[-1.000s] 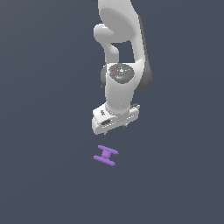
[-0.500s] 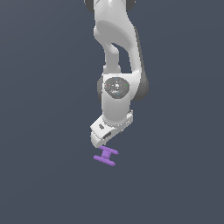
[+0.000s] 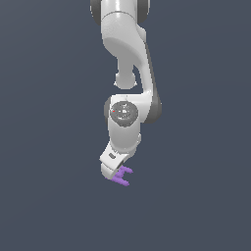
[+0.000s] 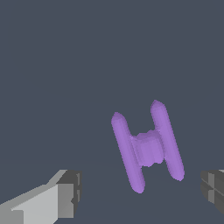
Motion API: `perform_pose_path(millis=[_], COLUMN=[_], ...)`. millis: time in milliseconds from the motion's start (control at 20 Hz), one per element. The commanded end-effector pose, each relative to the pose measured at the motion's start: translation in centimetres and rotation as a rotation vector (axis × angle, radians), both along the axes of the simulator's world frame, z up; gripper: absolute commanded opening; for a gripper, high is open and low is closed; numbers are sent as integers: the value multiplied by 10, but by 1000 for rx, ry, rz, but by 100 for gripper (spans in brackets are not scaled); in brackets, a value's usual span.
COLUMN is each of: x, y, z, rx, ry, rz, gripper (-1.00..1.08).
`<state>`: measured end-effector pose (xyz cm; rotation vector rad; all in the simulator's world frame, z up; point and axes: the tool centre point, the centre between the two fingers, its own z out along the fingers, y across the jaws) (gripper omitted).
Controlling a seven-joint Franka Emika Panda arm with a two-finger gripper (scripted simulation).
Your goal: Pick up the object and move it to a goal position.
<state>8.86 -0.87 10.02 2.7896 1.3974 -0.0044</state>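
Note:
The object [image 4: 148, 146] is a small purple H-shaped piece lying flat on the dark grey floor. In the wrist view it sits between my two fingertips [image 4: 65, 192], nearer the other fingertip [image 4: 214, 186], with a gap on both sides. My gripper [image 4: 140, 192] is open and holds nothing. In the exterior view the gripper [image 3: 115, 174] has come down right over the object [image 3: 122, 176], and the white hand hides part of the piece; only its side toward the exterior view's right shows.
The white arm [image 3: 125, 63] rises above the gripper to the top of the exterior view. The floor [image 3: 49, 196] around is plain dark grey, with no other objects in view.
The arm has lowered steadily toward the purple piece; the gripper hung well above it one second ago and is now just above it. The piece has not moved.

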Motion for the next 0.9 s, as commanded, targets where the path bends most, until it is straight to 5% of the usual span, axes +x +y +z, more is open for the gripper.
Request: perform_pose_path(millis=[0, 850], x=[5, 23], y=[-4, -21], z=[-7, -35], rx=[3, 19], ry=[3, 10], rz=[62, 294], gripper=[100, 100])
